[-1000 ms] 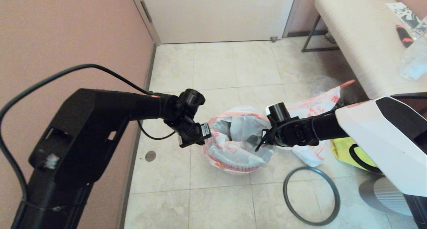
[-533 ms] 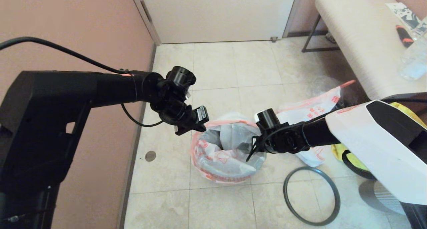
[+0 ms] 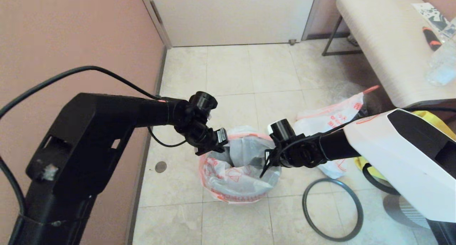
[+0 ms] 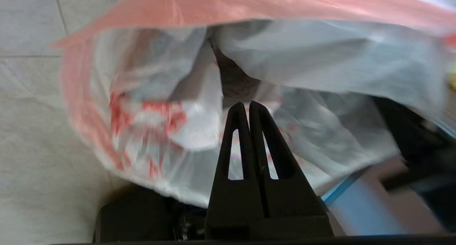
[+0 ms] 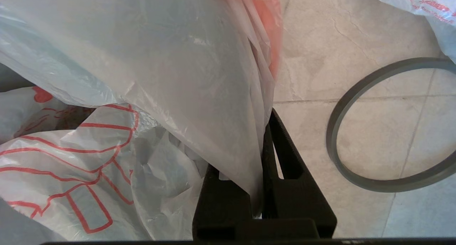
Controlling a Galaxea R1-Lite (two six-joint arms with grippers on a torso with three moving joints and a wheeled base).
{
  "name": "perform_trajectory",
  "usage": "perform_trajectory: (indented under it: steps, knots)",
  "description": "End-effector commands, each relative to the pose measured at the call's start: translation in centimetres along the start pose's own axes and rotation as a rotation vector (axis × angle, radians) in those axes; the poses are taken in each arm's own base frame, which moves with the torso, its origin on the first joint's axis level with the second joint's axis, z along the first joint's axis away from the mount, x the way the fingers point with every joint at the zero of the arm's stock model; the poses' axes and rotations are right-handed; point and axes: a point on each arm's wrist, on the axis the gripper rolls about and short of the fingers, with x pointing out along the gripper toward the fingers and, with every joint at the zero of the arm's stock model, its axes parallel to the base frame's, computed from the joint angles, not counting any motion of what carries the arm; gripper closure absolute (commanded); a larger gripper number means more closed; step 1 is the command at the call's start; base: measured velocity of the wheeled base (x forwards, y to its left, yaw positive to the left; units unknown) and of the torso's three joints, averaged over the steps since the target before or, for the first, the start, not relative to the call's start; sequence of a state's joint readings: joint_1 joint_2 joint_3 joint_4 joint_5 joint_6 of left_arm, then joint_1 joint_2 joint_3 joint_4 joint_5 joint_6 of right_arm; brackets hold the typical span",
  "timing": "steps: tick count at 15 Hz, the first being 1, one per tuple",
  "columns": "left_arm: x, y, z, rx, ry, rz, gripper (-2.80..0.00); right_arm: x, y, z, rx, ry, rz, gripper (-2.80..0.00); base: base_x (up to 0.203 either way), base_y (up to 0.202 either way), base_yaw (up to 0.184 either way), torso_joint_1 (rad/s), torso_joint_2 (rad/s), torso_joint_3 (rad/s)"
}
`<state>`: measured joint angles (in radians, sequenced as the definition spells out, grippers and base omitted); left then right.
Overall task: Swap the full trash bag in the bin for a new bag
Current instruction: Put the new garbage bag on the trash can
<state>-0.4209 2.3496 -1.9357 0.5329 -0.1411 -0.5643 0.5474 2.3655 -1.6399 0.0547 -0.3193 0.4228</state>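
Observation:
The new bag (image 3: pixel 237 175), white film with orange-red print and a pink edge band, is draped open over the bin, which is almost wholly hidden under it. My right gripper (image 3: pixel 266 165) is shut on the bag's right edge, and the film (image 5: pixel 213 95) runs down between its fingers (image 5: pixel 281 141). My left gripper (image 3: pixel 206 151) is shut at the bag's left rim; its tips (image 4: pixel 247 104) point into the bag's mouth with no film seen between them. The full trash bag (image 3: pixel 335 116) lies lumpy on the floor behind my right arm.
The dark grey hoop (image 3: pixel 304 204) lies flat on the tiles to the right of the bag. A yellow tote (image 3: pixel 359 163) sits under my right arm. A padded bench (image 3: pixel 384 41) stands at back right, a pink wall (image 3: pixel 71 41) on the left.
My left arm rose, then came back down to the bag's left rim. My right gripper, the bag's edge in it, moved left, and the bag with it.

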Motion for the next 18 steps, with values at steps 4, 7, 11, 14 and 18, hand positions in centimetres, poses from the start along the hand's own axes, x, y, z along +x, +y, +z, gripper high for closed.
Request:
perform_trajectory:
  steps: [4, 7, 11, 14, 18]
  knots:
    - [3.1, 1.7, 1.4, -0.108, -0.099, -0.015, 0.0, 0.2, -0.1, -0.8, -0.01, 0.039, 0.025, 0.0, 0.0, 0.0, 0.0, 0.0, 0.0, 0.0]
    - [2.4, 1.7, 1.8, -0.135, -0.121, -0.03, 0.0, 0.3, 0.1, -1.2, -0.034, 0.051, 0.036, 0.0, 0.0, 0.0, 0.0, 0.0, 0.0, 0.0]
    - [1.5, 1.4, 2.3, -0.177, -0.149, -0.064, 0.0, 0.2, 0.3, -1.5, -0.057, 0.059, 0.039, 0.0, 0.0, 0.0, 0.0, 0.0, 0.0, 0.0]
    - [0.8, 1.4, 2.5, -0.198, -0.132, -0.11, 0.0, 0.2, 0.4, -1.9, -0.064, 0.069, 0.038, 0.0, 0.0, 0.0, 0.0, 0.0, 0.0, 0.0]
    - [1.0, 1.9, 2.9, -0.215, -0.148, -0.115, 0.0, 0.2, 0.5, -2.3, -0.071, 0.083, 0.052, 0.0, 0.0, 0.0, 0.0, 0.0, 0.0, 0.0]
